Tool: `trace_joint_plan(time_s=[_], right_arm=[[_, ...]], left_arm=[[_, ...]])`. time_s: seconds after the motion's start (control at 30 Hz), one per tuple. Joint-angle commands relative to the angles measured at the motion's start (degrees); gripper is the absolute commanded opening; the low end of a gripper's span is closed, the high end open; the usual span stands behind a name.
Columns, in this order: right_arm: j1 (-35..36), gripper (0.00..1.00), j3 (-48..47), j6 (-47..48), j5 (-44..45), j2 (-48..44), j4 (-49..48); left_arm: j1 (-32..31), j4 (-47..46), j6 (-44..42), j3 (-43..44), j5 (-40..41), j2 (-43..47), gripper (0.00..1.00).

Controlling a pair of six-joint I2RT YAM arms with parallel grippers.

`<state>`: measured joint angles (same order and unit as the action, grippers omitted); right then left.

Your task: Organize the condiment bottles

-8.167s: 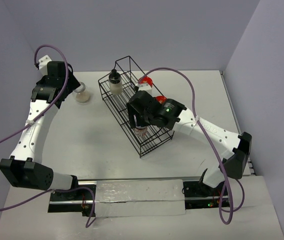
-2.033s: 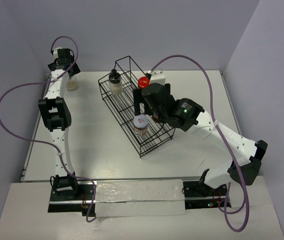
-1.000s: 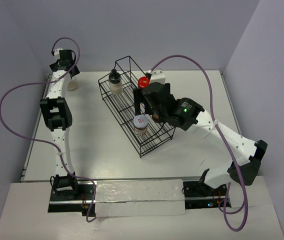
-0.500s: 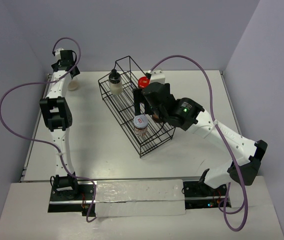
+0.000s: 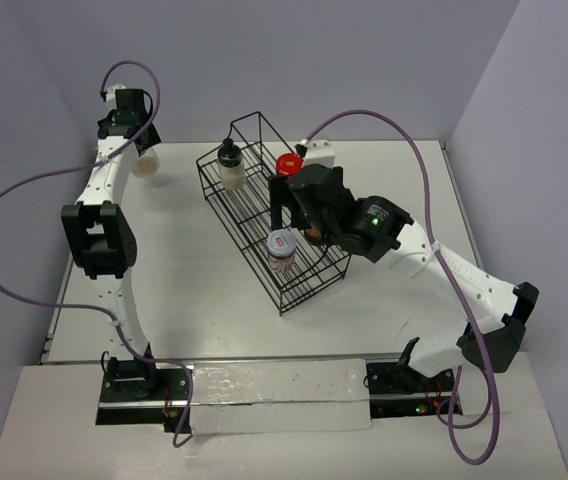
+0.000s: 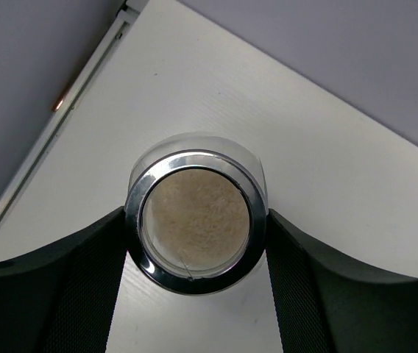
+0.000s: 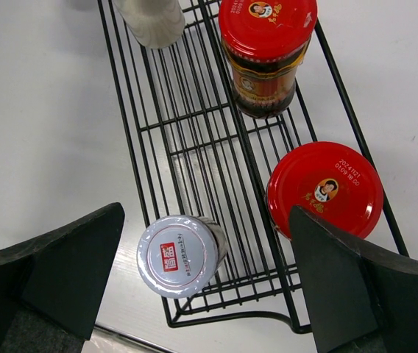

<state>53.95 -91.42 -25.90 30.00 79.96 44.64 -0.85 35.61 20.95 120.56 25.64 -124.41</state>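
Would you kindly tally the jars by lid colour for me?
Red-lidded jars: 2
White-lidded jar: 1
Black-capped jar: 1
Silver-rimmed jar: 1
Total: 5

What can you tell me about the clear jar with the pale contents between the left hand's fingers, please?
The clear jar is round and looks like glass, with a shiny metal ring at its top, through which pale beige, grainy contents show. It is upright, seen from straight above. The left hand has its two dark fingers against the jar's opposite sides. Below is the white table, near its far left corner. The jar is lifted off the table.
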Motion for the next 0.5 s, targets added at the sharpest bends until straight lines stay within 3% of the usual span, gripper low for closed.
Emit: trace_joint_plan(time_s=[0.0, 0.3, 0.47], right_arm=[[-0.2, 1.0, 0.5, -2.4, 1.2, -3.5, 0.6], [-0.3, 1.0, 1.5, -4.6, 5.9, -7.7, 2.7], [-0.3, 1.0, 2.5, -6.0, 8.0, -9.3, 4.5]], left_arm=[[-2.5, 0.7, -0.5, -2.5, -0.1, 11.2, 0.1], [-10.6, -0.6, -0.4, -15.7, 1.4, 29.4, 0.11], [-15.3, 3.2, 1.1, -14.2, 0.6, 32.1, 0.1]])
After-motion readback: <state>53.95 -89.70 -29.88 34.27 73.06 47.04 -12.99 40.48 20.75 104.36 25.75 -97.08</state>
